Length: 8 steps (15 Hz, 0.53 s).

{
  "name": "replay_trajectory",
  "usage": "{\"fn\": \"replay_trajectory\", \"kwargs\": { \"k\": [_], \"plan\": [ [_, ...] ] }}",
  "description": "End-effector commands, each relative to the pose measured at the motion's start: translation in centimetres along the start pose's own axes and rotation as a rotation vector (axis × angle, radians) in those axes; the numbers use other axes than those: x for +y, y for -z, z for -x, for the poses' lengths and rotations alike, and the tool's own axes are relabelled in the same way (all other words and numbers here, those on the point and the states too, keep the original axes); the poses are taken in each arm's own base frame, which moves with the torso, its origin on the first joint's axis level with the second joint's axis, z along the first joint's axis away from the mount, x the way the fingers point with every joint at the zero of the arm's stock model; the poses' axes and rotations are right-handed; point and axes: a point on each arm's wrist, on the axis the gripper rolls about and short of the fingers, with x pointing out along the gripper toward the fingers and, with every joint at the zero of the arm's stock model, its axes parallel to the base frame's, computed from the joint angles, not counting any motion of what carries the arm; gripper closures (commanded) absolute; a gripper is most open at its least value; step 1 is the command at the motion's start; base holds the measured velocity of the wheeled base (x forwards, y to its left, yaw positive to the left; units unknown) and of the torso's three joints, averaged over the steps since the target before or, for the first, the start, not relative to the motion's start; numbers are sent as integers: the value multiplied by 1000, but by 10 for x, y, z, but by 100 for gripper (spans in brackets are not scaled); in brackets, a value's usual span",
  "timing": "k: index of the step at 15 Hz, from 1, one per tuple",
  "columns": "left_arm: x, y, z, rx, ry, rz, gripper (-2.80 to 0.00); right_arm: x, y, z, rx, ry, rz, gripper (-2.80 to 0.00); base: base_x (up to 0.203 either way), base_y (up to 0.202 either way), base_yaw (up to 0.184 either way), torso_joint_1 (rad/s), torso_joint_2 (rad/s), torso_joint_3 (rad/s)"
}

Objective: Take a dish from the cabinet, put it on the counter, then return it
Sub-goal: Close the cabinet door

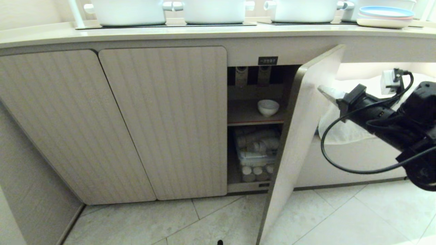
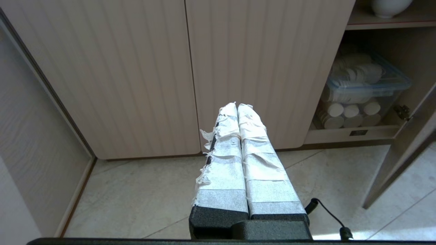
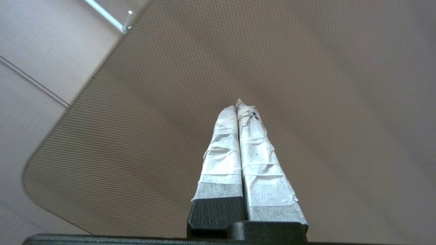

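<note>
The dish [image 1: 268,107], a small white bowl, stands on the red-edged upper shelf inside the open cabinet [image 1: 255,92], below the black label [image 1: 267,60]. Its base also shows in the left wrist view as the dish [image 2: 388,6]. The cabinet door [image 1: 299,136] is swung out toward me. My right gripper [image 1: 323,90] is shut and empty, its taped tips close to the door's fluted outer face [image 3: 306,68]; I cannot tell whether they touch. That right gripper [image 3: 237,103] points straight at the door. My left gripper [image 2: 236,106] is shut, parked low over the floor. The counter [image 1: 204,34] runs above.
White pots [image 1: 214,12] and stacked plates [image 1: 386,15] sit on the counter. A clear box of paper cups [image 1: 255,153] fills the cabinet's lower shelf. Two shut fluted doors [image 1: 163,122] stand to the left. A white cloth [image 1: 344,126] lies behind my right arm.
</note>
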Motion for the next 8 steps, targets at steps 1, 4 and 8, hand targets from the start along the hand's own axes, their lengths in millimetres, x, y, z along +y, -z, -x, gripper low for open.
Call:
{"fn": "replay_trajectory", "kwargs": {
  "k": [1, 4, 8],
  "plan": [
    [0, 0, 0, -1, 0, 1, 0, -7, 2, -7, -11, -16, 3, 0, 0, 0, 0, 0, 0, 0],
    [0, 0, 0, -1, 0, 0, 0, -14, 6, -11, -22, -28, 57, 0, 0, 0, 0, 0, 0, 0],
    [0, 0, 0, -1, 0, 0, 0, -26, 13, -17, -9, -14, 142, 0, 0, 0, 0, 0, 0, 0]
  ]
}}
